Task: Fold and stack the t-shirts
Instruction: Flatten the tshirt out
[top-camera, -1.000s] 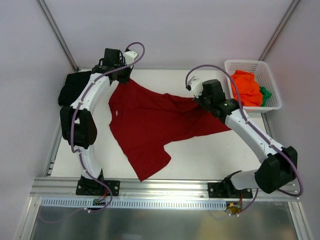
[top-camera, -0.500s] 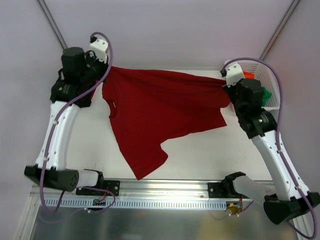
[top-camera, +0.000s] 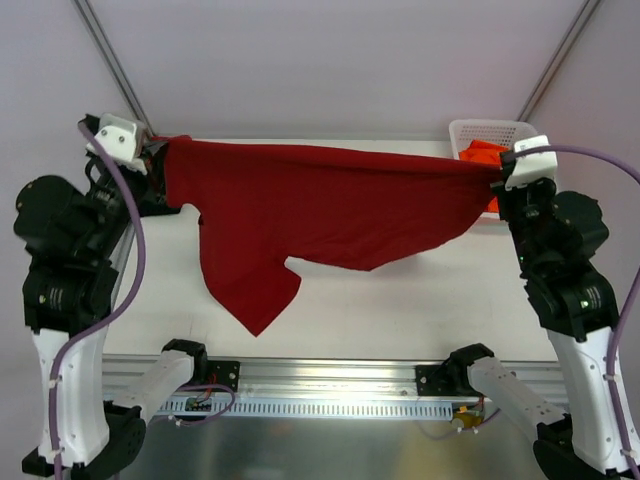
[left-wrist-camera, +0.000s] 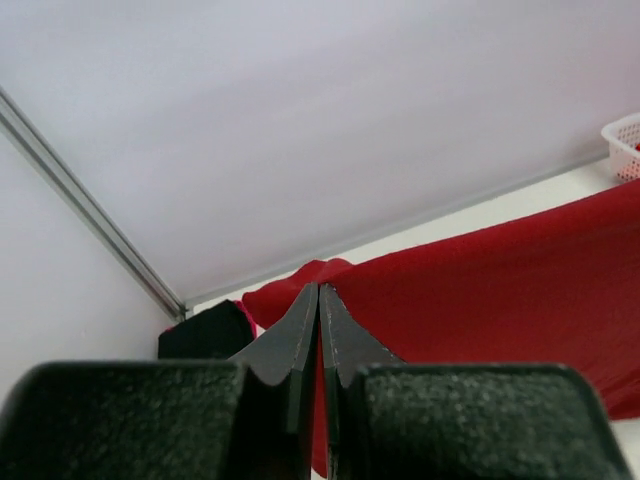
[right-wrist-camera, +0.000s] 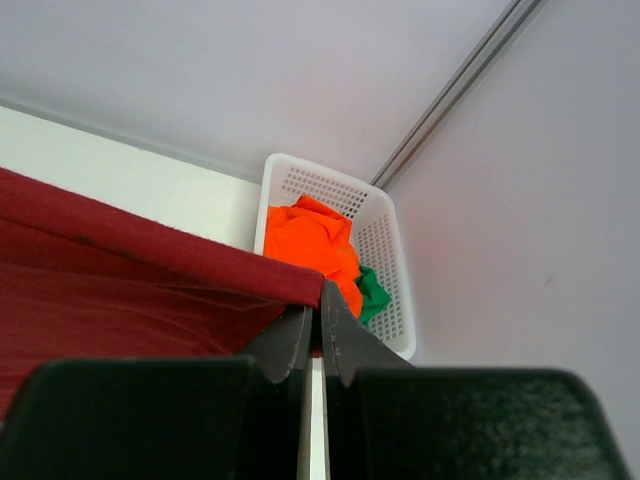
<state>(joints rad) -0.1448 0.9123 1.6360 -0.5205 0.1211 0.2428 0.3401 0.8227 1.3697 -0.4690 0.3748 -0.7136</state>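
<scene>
A dark red t-shirt (top-camera: 320, 205) hangs stretched in the air between my two grippers, above the white table (top-camera: 400, 310). My left gripper (top-camera: 158, 150) is shut on its left corner at the far left. My right gripper (top-camera: 500, 175) is shut on its right corner by the basket. In the left wrist view the shut left gripper (left-wrist-camera: 320, 290) pinches the red cloth (left-wrist-camera: 480, 290). In the right wrist view the shut right gripper (right-wrist-camera: 320, 295) pinches the cloth's hem (right-wrist-camera: 150, 250). A black t-shirt (left-wrist-camera: 200, 330) lies at the table's back left.
A white lattice basket (right-wrist-camera: 385, 270) stands at the back right corner, holding an orange shirt (right-wrist-camera: 305, 240) and a green one (right-wrist-camera: 372, 292). It also shows in the top view (top-camera: 485, 130). Enclosure walls stand close on both sides.
Both arms have risen and spread apart, lifting the dark red shirt off the table and pulling its top edge taut. The shirt's lower part now hangs free.
</scene>
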